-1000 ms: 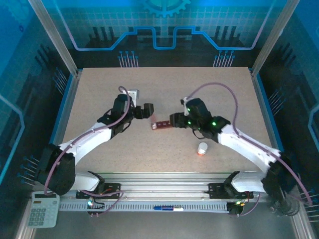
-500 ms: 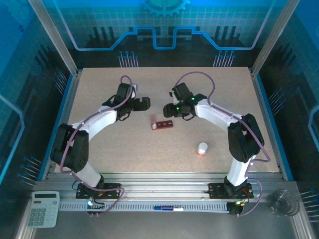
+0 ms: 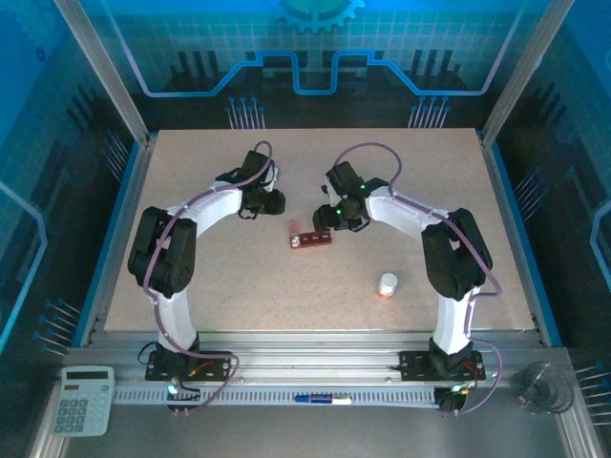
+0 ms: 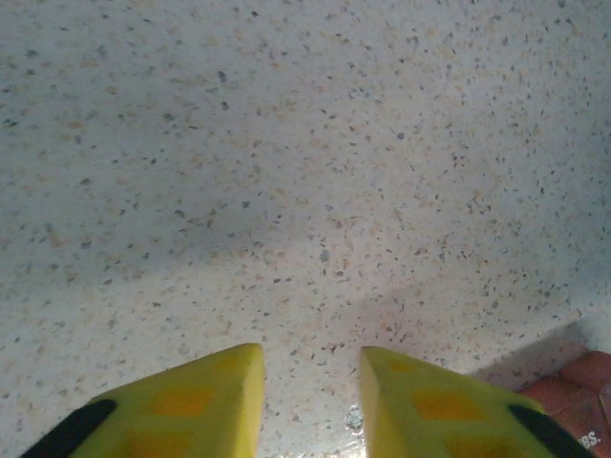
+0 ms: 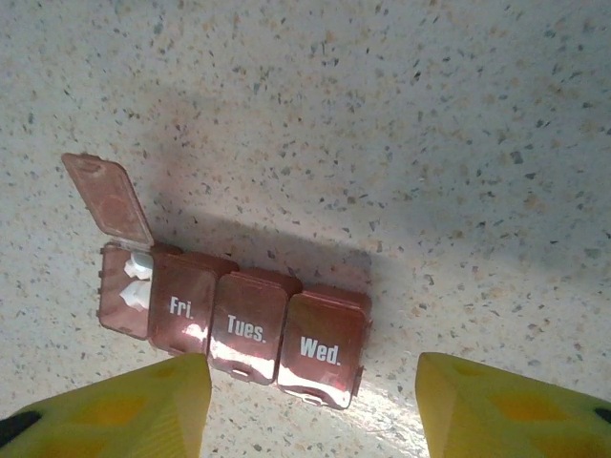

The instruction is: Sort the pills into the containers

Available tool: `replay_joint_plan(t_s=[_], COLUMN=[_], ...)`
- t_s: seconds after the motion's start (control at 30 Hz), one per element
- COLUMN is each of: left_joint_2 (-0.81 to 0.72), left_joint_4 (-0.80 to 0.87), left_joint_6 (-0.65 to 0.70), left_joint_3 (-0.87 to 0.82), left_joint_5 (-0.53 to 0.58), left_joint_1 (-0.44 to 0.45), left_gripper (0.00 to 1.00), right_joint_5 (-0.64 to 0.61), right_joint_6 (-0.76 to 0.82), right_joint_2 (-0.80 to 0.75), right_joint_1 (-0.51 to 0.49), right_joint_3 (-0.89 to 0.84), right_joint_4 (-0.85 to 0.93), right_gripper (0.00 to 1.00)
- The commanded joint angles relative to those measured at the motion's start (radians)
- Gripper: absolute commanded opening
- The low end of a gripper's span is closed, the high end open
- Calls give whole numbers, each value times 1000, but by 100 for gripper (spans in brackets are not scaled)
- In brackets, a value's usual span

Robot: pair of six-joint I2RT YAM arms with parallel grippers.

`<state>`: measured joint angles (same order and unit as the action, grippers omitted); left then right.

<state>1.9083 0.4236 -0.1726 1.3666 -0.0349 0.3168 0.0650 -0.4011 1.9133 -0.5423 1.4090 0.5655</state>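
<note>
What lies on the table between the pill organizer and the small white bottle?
Nothing. In the top view, the stretch of table between the pill organizer and the white bottle is bare speckled surface.

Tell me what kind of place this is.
Likely a lab robot cell: aluminium frame, blue circuit-print panels around a speckled table, two arms bolted to a rail.

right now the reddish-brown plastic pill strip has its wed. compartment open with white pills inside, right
No: on the reddish-brown plastic pill strip, the open compartment with white pills is the end one beside Fri.; the right wrist view shows Wed. shut.
</note>
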Motion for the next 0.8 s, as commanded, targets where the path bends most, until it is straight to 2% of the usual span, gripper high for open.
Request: replay_joint_plan(t_s=[0.0, 0.77], left_joint_2=[43, 118], left_joint_4=[83, 125], left_joint_6=[27, 39], left_joint_3=[57, 88], left_joint_5=[-48, -59], left_joint_1=[18, 74], left_gripper=[30, 29], right_joint_5=[32, 38], right_joint_6=[17, 26], right_joint_2=[26, 84], right_joint_1=[9, 11], right_joint_3=[8, -32], right_joint_4=[19, -20], right_gripper=[60, 58])
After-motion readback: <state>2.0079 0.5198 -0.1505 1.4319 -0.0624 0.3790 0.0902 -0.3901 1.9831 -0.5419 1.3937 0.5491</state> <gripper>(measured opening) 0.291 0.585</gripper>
